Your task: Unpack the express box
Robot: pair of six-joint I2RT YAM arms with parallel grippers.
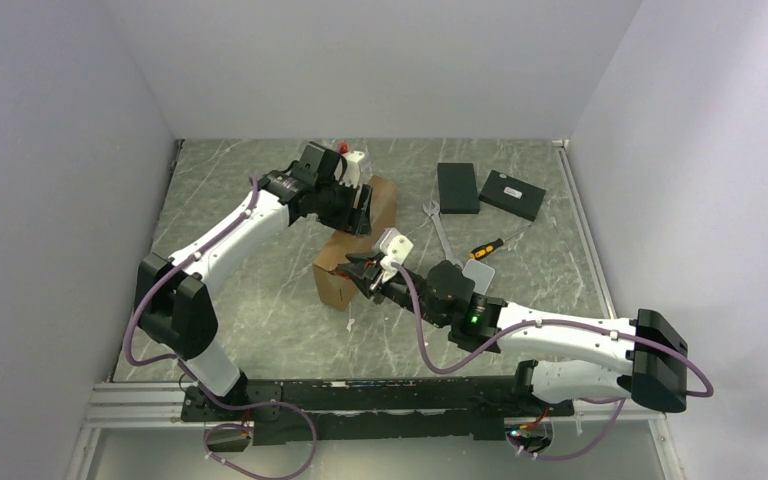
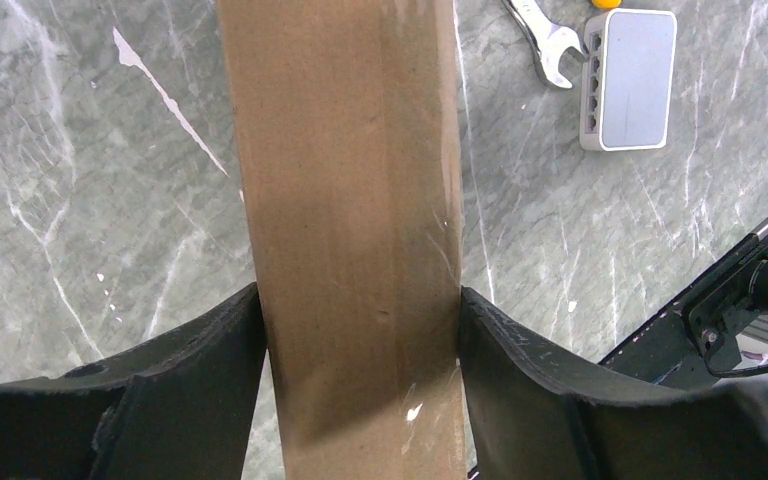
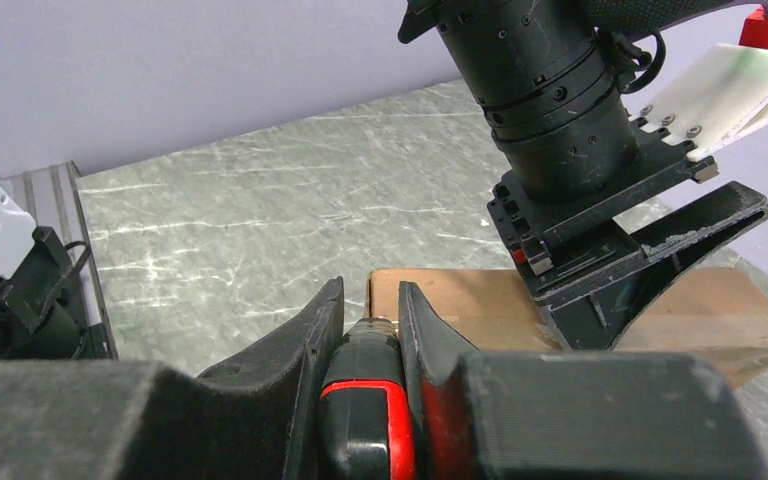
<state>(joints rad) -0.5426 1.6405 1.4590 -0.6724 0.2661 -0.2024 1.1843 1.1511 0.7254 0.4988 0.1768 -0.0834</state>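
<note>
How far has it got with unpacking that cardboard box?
Early, it seems. Done: the left gripper clamps the box steady. In hand: the right gripper holds a red-and-black tool at the box's near end, perhaps to cut it open. Left: the box looks closed, so opening and emptying remain.

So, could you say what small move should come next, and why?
Probably ease the red-and-black tool back from the near end of the express box: left fingers clamp the box steady, and right fingers hold the tool already at it.
</note>
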